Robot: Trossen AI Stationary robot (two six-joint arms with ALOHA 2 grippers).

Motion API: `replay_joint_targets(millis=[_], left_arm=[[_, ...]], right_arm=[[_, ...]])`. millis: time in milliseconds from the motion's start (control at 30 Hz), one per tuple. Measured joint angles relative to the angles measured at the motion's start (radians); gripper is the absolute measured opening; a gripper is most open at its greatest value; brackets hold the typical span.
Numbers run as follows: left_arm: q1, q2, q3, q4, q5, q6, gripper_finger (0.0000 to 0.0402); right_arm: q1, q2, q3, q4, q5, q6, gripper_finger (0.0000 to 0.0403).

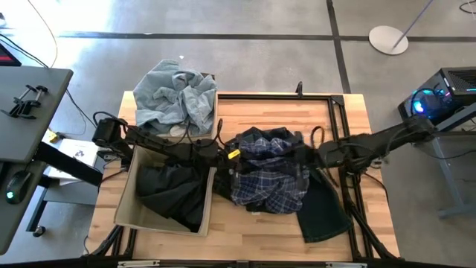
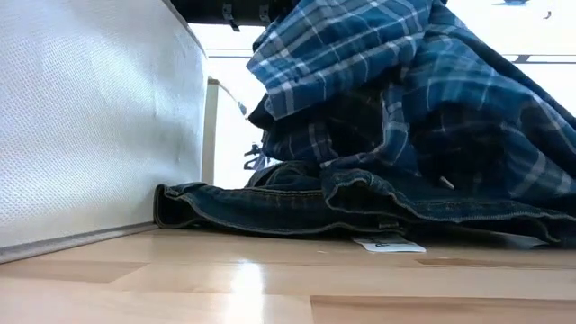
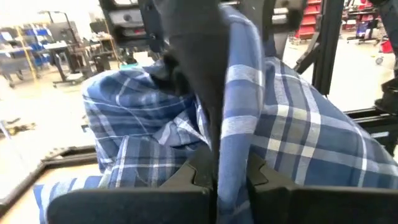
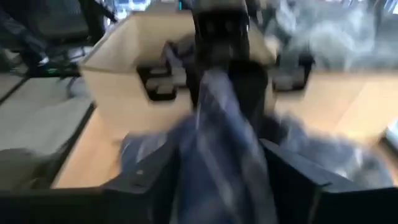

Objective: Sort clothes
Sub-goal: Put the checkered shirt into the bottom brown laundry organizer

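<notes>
The navy-white plaid shirt is bunched at the table's middle, and its lower part rests on dark denim that lies flat on the wood. My left gripper reaches in level from the left and is shut on the shirt. My right gripper comes from the right, slanting a little down. It is open, and the blurred plaid cloth runs between its fingers. My left gripper pinches a fold of the plaid shirt between its two fingers, level, from the table's left. The fold stands up out of the fingers toward the right gripper, and the rest of the shirt bulges beside it. My right gripper has the plaid cloth between its open fingers; I cannot tell whether they touch it.
A beige bin with a black garment stands at the near left, and its wall is close to the denim. Pale denim clothes are piled on a second bin at the far left. A black frame borders the table.
</notes>
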Motion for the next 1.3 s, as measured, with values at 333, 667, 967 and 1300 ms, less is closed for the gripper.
replay_joint_targets(millis=[333, 667, 967, 1300], left_arm=[[-0.042, -0.264, 0.006, 0.015, -0.02, 0.264, 0.0001], [-0.114, -0.528, 0.212, -0.107, 0.313, 0.386, 0.0001], [-0.249, -0.594, 0.646, -0.923, 0.241, 0.194, 0.0001], [-0.411, -0.595, 0.848, -1.698, -0.442, -0.143, 0.0001]], right_arm=[[0.052, -0.082, 0.204, -0.651, 0.195, 0.341, 0.025], [0.092, -0.082, 0.075, -0.683, 0.345, 0.465, 0.025], [0.092, -0.082, 0.004, -0.679, 0.236, 0.548, 0.025], [0.092, -0.081, -0.001, -0.642, 0.233, 0.498, 0.025]])
